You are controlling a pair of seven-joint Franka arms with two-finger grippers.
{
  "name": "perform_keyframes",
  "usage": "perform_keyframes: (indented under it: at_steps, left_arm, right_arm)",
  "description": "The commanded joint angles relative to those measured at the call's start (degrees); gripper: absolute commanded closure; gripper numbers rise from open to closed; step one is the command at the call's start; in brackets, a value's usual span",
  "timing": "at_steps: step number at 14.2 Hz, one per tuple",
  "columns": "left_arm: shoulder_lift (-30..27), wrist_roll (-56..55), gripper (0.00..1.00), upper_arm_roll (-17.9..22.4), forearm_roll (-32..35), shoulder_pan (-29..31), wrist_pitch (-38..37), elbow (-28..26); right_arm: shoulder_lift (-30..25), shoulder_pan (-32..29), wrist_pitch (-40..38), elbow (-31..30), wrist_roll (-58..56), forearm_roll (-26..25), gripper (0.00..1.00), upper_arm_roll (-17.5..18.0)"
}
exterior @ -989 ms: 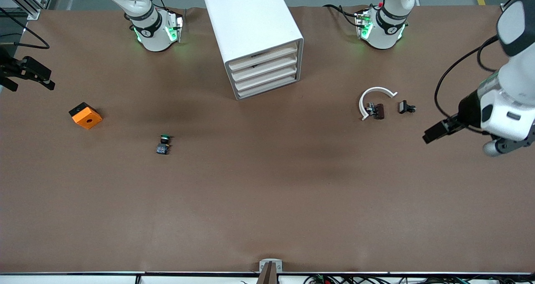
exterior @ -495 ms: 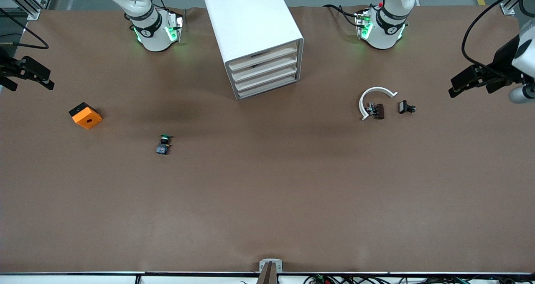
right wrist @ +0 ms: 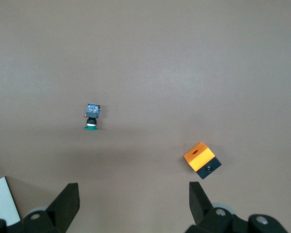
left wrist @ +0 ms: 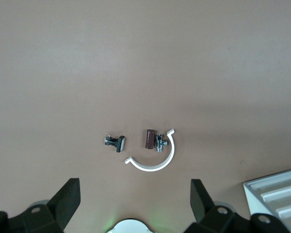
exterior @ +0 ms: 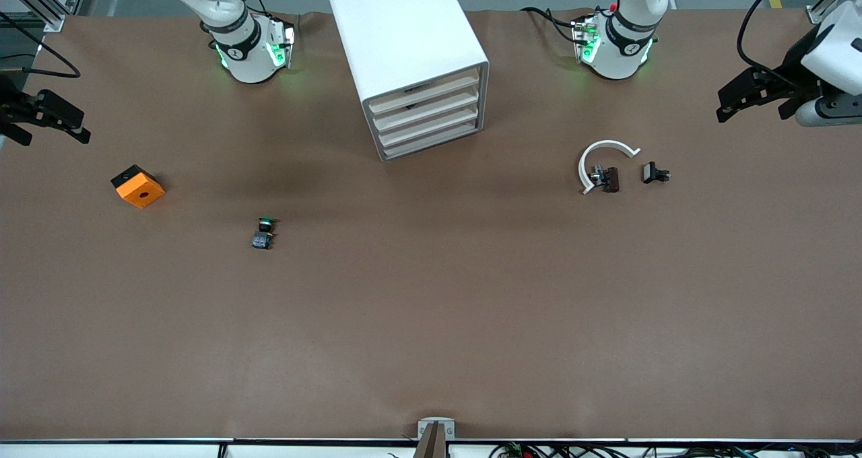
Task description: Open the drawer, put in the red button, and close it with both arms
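Nearest the front camera a green-capped button [exterior: 263, 232] is lying on its side on the brown table [exterior: 431, 323], long axis running toward and away from the camera, green cap at the end pointing toward the robot bases. A bit farther back, toward the right arm's end, an orange block [exterior: 137, 186] with a black far side is sitting corner-on.

Toward the left arm's end a white half-ring [exterior: 603, 160] is curving around a small brown part [exterior: 609, 179], with a little black clip [exterior: 653, 173] just beside them. What the brown part actually is, I can't make out.

Farthest back, the white cabinet [exterior: 411, 54] is standing between the arm bases with all four drawers [exterior: 425, 111] pushed in, cream fronts facing the camera and angled a bit toward the left arm's end. The red button isn't showing anywhere.

The right gripper [exterior: 47, 117] is hanging over the table edge, half cut off in the front view; its wrist view is showing both fingers [right wrist: 65, 204] spread wide over the green button and block. The left gripper [exterior: 754, 94] is up over its own end, fingers [left wrist: 68, 201] spread wide too; its wrist view is catching the half-ring group plus a corner of the cabinet.
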Motion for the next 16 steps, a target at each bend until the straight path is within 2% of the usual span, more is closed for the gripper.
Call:
perform_keyframes:
  at_steps: [1,8,16]
  left_arm:
    - [-0.52,1.68,0.0,-0.43,1.27,-0.04,0.17,-0.79]
    - [-1.31,1.94,0.0,-0.08,1.36,0.22,-0.36,-0.35]
    - [0.88,1.33,0.0,0.01,3.82,0.22,-0.36,2.81]
  right_arm:
    - [-1.34,-0.98,-0.45,-0.85,-0.3,0.88,0.0,0.62]
    - [-1.43,-0.8,-0.98,-0.76,0.05,0.88,0.0,0.7]
    - [-1.43,-0.71,-1.6,-0.76,0.32,0.88,0.0,0.88]
